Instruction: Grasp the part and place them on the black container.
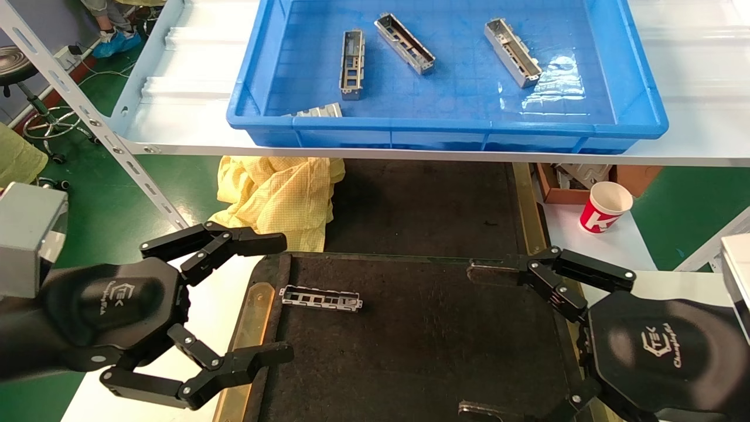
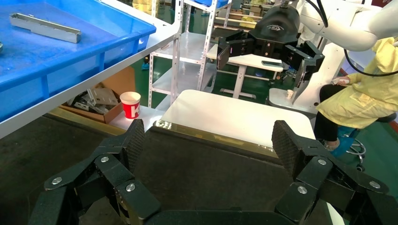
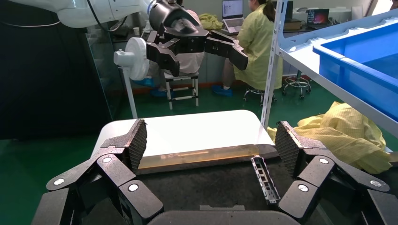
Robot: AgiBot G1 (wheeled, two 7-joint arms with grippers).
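Observation:
One silver-grey part lies flat on the black container near its left brass strip; it also shows in the right wrist view. Three more parts lie in the blue bin on the shelf, and a fourth peeks over its front wall. My left gripper is open and empty, hovering at the container's left edge beside the placed part. My right gripper is open and empty at the container's right edge. The left wrist view shows bare black felt between the fingers.
A white shelf carries the blue bin above the container. A yellow cloth lies behind the left gripper. A red paper cup and a cardboard box sit at the right. A white table flanks the container.

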